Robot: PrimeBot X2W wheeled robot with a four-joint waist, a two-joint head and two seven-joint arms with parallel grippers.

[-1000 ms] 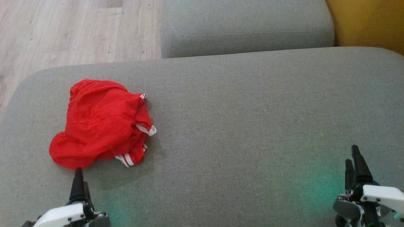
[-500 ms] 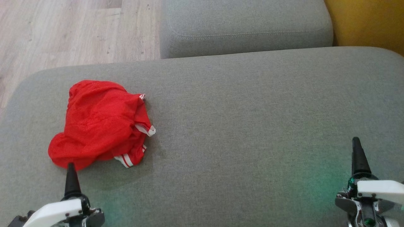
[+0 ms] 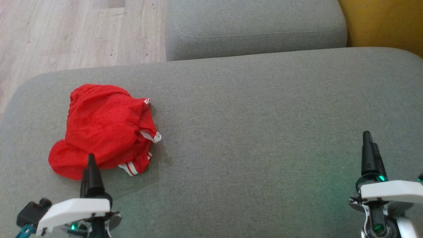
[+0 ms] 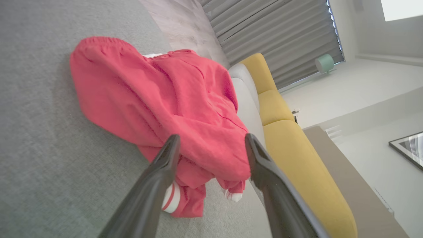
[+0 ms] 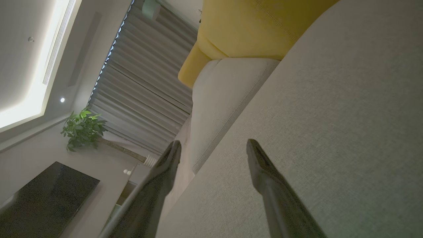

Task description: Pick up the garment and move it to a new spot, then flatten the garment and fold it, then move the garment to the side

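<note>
The garment (image 3: 102, 129) is red, of thin fabric with white-striped trim. It lies unfolded in a loose, crumpled heap on the left part of the wide grey sofa cushion (image 3: 251, 125), near that cushion's left end. Its striped hems (image 3: 132, 168) poke out along the heap's right and near edges, one corner turned up white.

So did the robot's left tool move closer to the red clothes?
Yes. The left tool went forward, reaching the near edge of the unmoved crumpled red fabric garment.
</note>
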